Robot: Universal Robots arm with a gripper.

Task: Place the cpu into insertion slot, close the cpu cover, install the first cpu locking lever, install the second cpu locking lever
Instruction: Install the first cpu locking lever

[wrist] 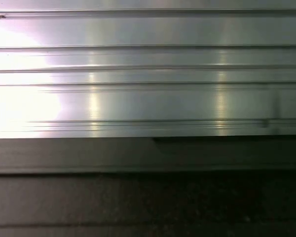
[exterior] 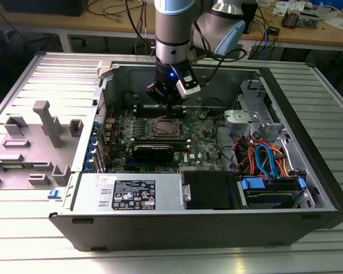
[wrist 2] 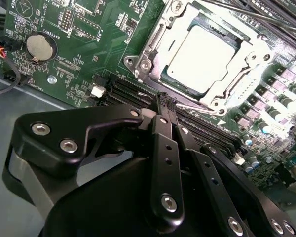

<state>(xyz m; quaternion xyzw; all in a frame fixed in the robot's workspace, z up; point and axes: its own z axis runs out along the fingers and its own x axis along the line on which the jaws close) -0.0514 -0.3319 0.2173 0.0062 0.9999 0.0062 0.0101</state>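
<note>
Here I hold my gripper [wrist 2: 166, 102], pressed shut as a pusher, by the lever [wrist 2: 200, 108] beside the closed cover [wrist 2: 150, 49].

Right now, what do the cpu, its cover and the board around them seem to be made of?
The cpu: likely metal, with a dull silver-grey, matte top. The cpu cover: bright bare metal, apparently stamped sheet, with glinting edges. The circuit board: green laminate, probably fibreglass, with fine printed traces.

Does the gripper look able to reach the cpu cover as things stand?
Probably yes: in the second wrist view the gripper, shut, sits close beside the cpu cover, with nothing between them.
</note>
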